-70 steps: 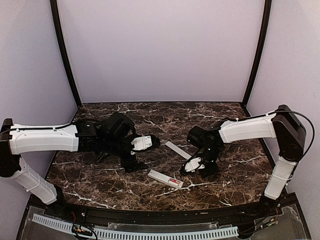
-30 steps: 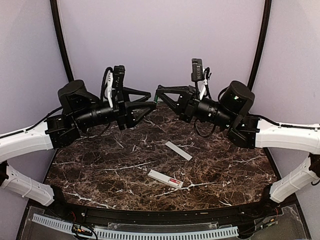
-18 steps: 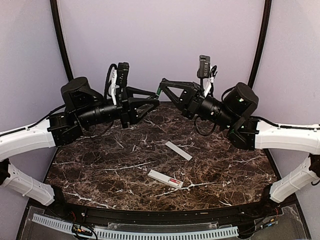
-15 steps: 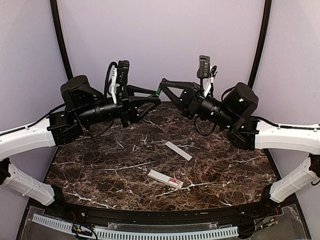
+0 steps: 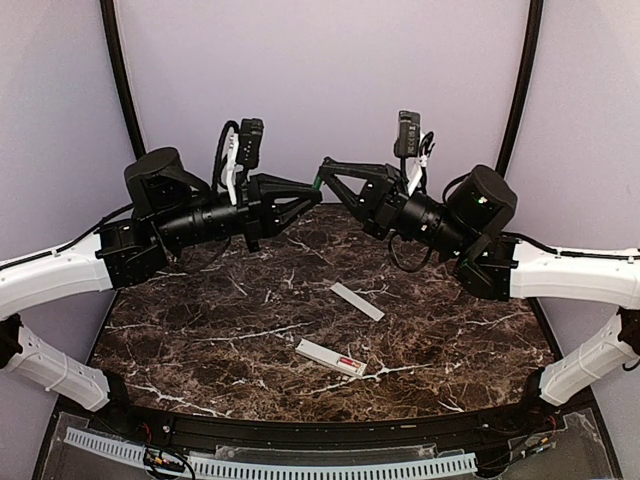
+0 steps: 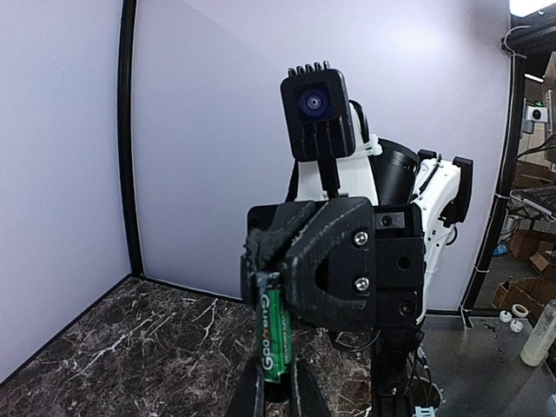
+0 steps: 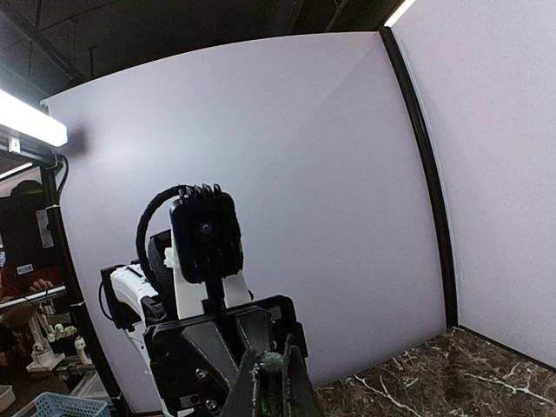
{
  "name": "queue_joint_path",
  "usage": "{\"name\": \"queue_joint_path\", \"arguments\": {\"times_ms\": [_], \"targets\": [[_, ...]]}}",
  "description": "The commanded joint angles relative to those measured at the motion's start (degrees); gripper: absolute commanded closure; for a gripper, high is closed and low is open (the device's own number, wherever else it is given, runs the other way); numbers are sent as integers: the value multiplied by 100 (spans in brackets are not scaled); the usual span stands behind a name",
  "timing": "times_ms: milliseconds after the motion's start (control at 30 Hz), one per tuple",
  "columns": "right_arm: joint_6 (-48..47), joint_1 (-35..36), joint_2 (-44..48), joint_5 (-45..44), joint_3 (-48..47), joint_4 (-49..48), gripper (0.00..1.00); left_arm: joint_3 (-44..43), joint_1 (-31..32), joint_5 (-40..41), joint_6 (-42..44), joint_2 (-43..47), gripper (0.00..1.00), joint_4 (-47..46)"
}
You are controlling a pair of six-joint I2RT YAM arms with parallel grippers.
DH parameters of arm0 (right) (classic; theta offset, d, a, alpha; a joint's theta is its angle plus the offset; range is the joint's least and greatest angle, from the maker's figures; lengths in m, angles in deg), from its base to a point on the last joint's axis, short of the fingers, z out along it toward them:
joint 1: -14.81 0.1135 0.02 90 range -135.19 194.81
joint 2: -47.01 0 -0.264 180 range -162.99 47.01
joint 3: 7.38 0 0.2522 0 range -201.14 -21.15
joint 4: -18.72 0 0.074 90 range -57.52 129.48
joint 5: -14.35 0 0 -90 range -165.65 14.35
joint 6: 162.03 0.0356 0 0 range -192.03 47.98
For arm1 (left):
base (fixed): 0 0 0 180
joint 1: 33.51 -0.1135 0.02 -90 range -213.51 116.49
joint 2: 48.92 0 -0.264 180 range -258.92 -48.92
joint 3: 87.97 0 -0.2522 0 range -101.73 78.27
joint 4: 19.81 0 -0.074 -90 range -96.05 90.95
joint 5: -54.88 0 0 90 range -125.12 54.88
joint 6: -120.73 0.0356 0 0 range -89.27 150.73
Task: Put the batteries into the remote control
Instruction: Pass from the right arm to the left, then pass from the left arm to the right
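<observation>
High above the table my two grippers meet tip to tip. A green battery (image 5: 316, 184) hangs between them. My right gripper (image 5: 321, 180) is shut on one end of it. In the left wrist view the right gripper's black fingers (image 6: 300, 261) clamp the top of the green battery (image 6: 275, 330). My left gripper (image 6: 278, 365) is shut on its dark lower end. The right wrist view shows the battery's round end (image 7: 270, 362) in my right gripper (image 7: 269, 356). The white remote control (image 5: 325, 354) lies on the table, with the red battery (image 5: 349, 362) at its right end.
A thin white cover plate (image 5: 357, 301) lies on the dark marble table (image 5: 200, 340), behind and to the right of the remote. Pale walls stand close on three sides. Both arms are raised well above the tabletop.
Both arms have risen from the table to meet in the air. In the last second the left jaws closed from wide open onto the battery held by the right gripper.
</observation>
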Motion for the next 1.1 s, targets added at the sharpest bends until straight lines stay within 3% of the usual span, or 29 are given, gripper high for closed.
{"name": "queue_joint_path", "arguments": {"times_ms": [0, 67, 133, 233, 333, 467, 600, 767, 900, 1067], "targets": [[-115, 50, 105, 84, -110, 554, 95, -117, 28, 100, 255, 114, 100, 212], [-156, 16, 310, -105, -314, 1425, 63, -111, 26, 354, 622, 208, 100, 535], [-208, -128, 581, -275, -685, 2730, 43, -119, 30, 770, 1306, 311, 100, 1029], [-139, -471, 827, -219, -1392, 4867, 29, -110, 128, 1686, 2745, 395, 100, 1714], [236, -759, 808, -196, -1893, 6508, 25, 28, 325, 2943, 3987, 348, 100, 2097], [717, -813, 584, 392, -2048, 7239, 11, 402, 644, 3682, 5320, 329, 100, 1526], [904, -780, 238, 831, -2068, 7229, 11, 675, 795, 3537, 6083, 395, 100, 1044], [714, -690, -46, 1171, -2266, 7314, 28, 861, 849, 3356, 6748, 435, 100, 1088], [122, -611, -308, 644, -2880, 8448, 29, 1264, 954, 3154, 7842, 582, 100, 1162], [-481, -504, -671, 600, -3404, 9512, 37, 1567, 1213, 3324, 8939, 603, 100, 948]]}}
